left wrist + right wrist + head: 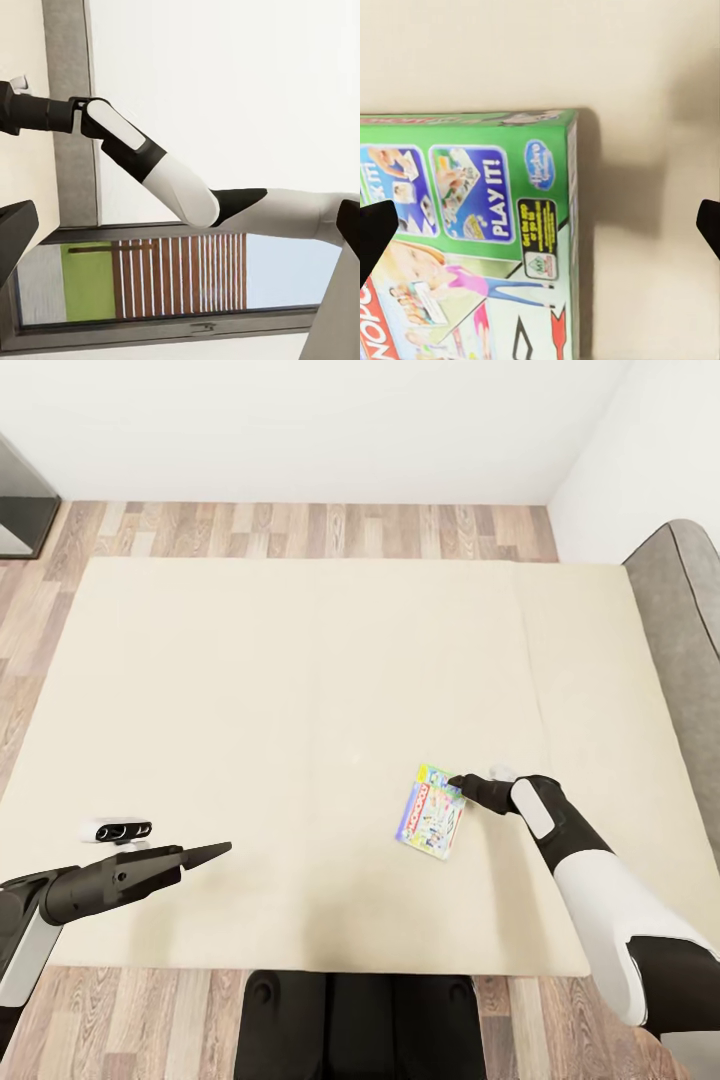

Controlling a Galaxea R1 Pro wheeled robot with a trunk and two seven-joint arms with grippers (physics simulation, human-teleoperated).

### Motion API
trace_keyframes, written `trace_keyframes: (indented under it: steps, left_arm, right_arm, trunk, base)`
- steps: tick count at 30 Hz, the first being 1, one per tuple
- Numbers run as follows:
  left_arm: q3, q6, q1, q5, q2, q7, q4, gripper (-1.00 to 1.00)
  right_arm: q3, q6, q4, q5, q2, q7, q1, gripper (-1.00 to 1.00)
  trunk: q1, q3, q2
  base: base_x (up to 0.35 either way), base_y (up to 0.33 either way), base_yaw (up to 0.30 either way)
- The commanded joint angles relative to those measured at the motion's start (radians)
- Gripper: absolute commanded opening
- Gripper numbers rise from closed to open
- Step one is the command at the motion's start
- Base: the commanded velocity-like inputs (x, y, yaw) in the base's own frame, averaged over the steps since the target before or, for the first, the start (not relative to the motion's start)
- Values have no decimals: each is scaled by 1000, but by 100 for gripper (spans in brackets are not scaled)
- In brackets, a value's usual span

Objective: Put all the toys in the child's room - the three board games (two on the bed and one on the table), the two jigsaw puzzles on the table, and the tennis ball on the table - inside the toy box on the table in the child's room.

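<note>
wood-plank floor (300, 525) running along the far side | white wall (300, 420) standing behind | dark cabinet (20, 500) sitting at the far left | window (165, 277) showing slats

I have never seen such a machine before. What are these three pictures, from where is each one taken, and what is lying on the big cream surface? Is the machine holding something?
This is a simulated two-armed robot. The large picture comes from a camera on its head, looking down over a cream bed with a grey headboard at the right.

One board game, a thin printed box, lies flat on the mattress. The right gripper is at the box's far corner. Its own wrist camera looks along the fingers and sees the box close up, with the two dark fingertips wide apart on either side, so it is open and nothing is gripped yet.

The left gripper hovers over the near left part of the bed, closed to a point and empty. Its wrist camera looks sideways across the room and catches the right arm.
</note>
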Motion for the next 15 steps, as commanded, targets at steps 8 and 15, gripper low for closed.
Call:
trace_keyframes:
  steps: [8, 15]
  left_arm:
    - [0, 11, 0, 0, 0, -4, 0, 100]
    - [0, 11, 0, 0, 0, -4, 0, 100]
  right_arm:
    - [0, 3, -1, -4, 3, -7, 0, 100]
    - [3, 4, -1, -4, 6, -11, 0, 100]
  trunk:
    - [1, -13, -2]
    - [1, -23, -2]
  base:
    - [0, 0, 0]
    - [0, 0, 0]
